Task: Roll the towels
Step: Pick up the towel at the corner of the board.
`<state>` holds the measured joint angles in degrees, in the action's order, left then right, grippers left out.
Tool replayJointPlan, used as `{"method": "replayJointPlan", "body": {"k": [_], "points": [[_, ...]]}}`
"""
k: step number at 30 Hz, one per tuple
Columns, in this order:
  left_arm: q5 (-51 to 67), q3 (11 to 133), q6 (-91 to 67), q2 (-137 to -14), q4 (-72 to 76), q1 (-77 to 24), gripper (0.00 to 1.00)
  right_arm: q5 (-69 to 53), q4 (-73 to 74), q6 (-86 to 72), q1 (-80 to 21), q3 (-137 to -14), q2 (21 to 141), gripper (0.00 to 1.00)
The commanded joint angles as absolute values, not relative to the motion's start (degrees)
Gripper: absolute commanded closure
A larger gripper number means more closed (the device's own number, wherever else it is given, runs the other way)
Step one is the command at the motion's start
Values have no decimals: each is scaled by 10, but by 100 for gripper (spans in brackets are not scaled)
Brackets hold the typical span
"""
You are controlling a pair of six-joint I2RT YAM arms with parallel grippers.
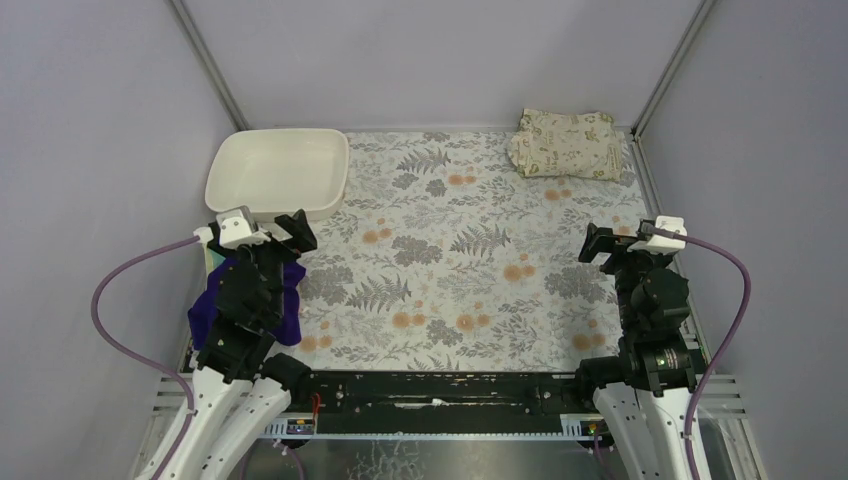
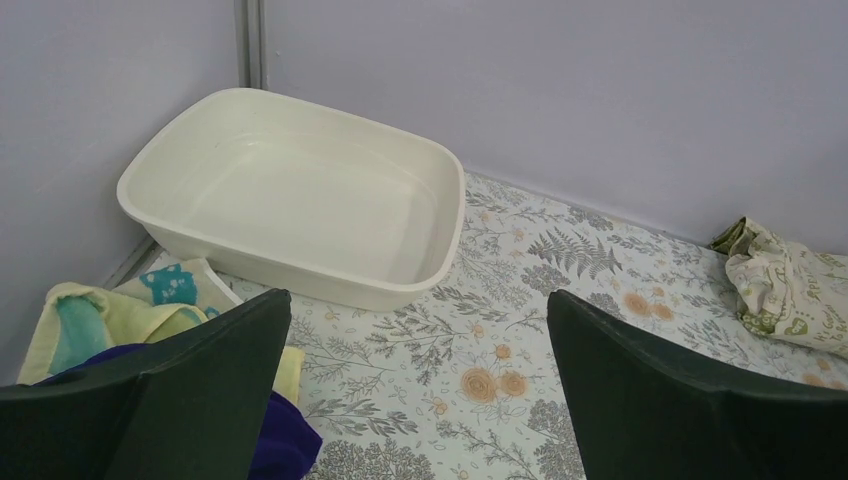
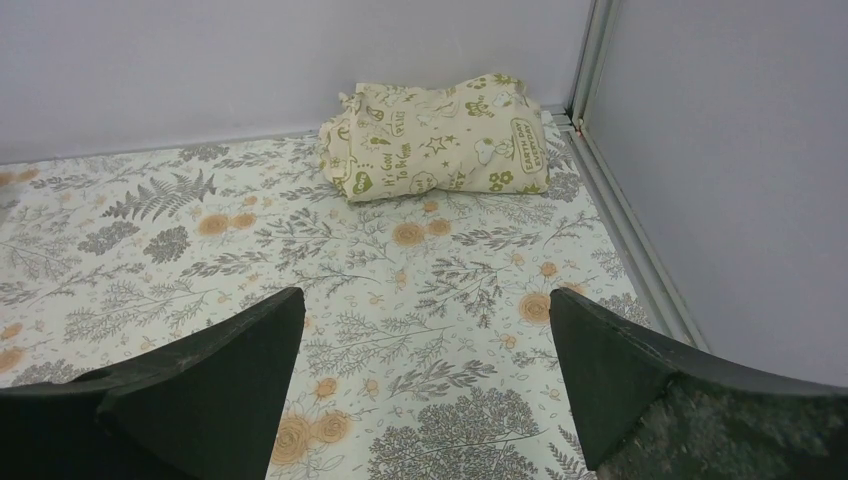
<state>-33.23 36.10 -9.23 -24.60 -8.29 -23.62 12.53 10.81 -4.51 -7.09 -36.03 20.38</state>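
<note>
Plainly the towels are not yet rolled: they lie in a loose heap at the near left edge of the tabletop (image 1: 450, 290), partly under the left arm. The purple towel (image 1: 290, 302) sits on top, crumpled. The yellow towel (image 2: 100, 312) lies beneath it and pokes out toward the wall. A teal patch with white marks (image 2: 165, 284) shows just beyond the yellow. It may be the third towel, though I cannot tell for certain that it is a separate cloth.

The left tool (image 2: 417, 300) hangs high above the heap with its fingers spread wide, holding nothing and aimed past the pile toward the tub (image 2: 440, 232). My guess is that it is poised there because the pile is within its easy reach. The right tool (image 3: 425, 295) is likewise spread and holding nothing, well apart from the towels on the far side.

The heap is hemmed in, with the left wall on one side and the tub's near rim just beyond. Flattening and rolling there would likely be cramped. The middle of the tabletop lies open between the two arms, so drawing one towel out there seems the sensible start. The beige folded cloth (image 3: 440, 135) sits in the far right corner, out of the way.
</note>
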Motion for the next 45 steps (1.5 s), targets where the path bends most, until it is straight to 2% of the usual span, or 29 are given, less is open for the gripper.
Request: {"method": "replayJointPlan", "body": {"k": [1,10,17,22,24,27,29,31,40,45], "points": [[-350,381,-103,-253,-62,-232,0,120,70,-46,-76,-360,196,1],[-381,393,-126,-297,-92,-231,0,115,75,-51,-76,-362,188,1],[-408,462,-207,-431,-214,-231,0,100,79,-66,-76,-366,189,1],[-370,501,-292,-556,-311,-224,0,81,79,-73,-75,-365,189,1],[-342,518,-316,-609,-344,-201,0,77,76,-77,-76,-363,186,1],[-262,523,-336,-671,-368,-110,0,62,74,-82,-81,-359,184,1],[-170,517,-336,-698,-371,-29,5,60,71,-80,-93,-357,182,1],[-135,511,-334,-712,-377,30,10,60,67,-75,-105,-353,178,1],[-265,515,-354,-668,-438,96,10,63,56,-63,-147,-342,163,1],[-281,501,-350,-685,-444,121,10,63,55,-60,-164,-340,159,1]]}}
